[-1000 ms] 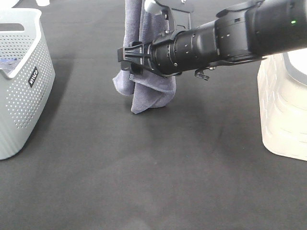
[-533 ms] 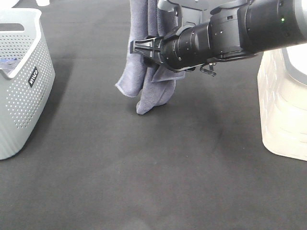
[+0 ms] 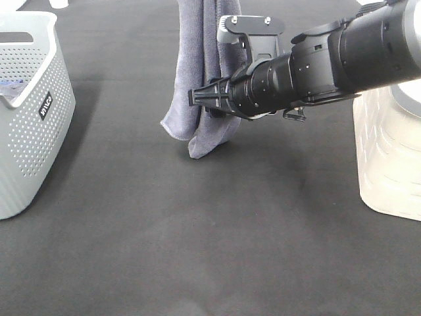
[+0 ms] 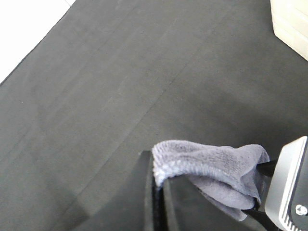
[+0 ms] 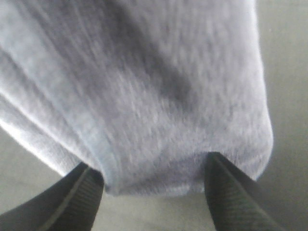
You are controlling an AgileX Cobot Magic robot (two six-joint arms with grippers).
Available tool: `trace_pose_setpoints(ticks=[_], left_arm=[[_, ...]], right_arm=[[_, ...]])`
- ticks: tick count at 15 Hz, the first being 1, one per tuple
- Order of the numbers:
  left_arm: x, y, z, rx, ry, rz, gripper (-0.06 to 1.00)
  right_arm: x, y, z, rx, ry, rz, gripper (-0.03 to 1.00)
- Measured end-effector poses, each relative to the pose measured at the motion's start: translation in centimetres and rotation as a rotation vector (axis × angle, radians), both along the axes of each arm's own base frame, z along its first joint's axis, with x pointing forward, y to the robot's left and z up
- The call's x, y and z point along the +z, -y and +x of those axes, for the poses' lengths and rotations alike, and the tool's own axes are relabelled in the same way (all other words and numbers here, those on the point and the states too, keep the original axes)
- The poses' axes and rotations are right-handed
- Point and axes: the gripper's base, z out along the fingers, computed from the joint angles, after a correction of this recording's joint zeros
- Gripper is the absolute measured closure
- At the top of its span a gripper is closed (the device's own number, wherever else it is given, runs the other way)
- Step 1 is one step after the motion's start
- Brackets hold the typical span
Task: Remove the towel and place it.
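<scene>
- The towel (image 3: 197, 79) hangs in long vertical folds near the middle of the desk (image 3: 197, 250), towards its far side. Its top runs out of the exterior view.
- Its lowest corner reaches down to the desk or just above it; I cannot tell whether it touches.
- In the left wrist view, a folded, hemmed edge of the towel (image 4: 211, 166) sits bunched in the left claw (image 4: 153, 166). That claw is closed on this fold, and the cloth hangs from it.
- The right claw (image 3: 197, 99) reaches in from the right side of the desk and meets the hanging cloth about halfway down.
- In the right wrist view, the towel (image 5: 144, 86) fills nearly the whole picture. The right claw (image 5: 150, 166) has its jaws well apart, one on each side of the bunched cloth. The claw is spread around the towel, not clamped on it.
- The black right arm (image 3: 342, 59) lies roughly level above the desk.
- A grey perforated basket (image 3: 33, 112) stands at the left edge of the desk, well apart from the towel.
- A cream container (image 3: 388, 151) stands at the right edge, partly behind the right arm.
</scene>
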Motion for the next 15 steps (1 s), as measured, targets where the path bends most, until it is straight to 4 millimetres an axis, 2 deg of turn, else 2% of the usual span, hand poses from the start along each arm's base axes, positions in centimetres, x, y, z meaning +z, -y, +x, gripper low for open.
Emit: trace_pose_setpoints(ticks=[6,15], left_arm=[[0.0,0.0,0.0,0.000,0.000,0.000,0.94],[0.0,0.0,0.0,0.000,0.000,0.000,0.94]], right_arm=[[-0.9,0.5,-0.5,0.002,-0.017,-0.040,0.41],[-0.9,1.6,-0.1,-0.073,0.018,-0.142,0.41]])
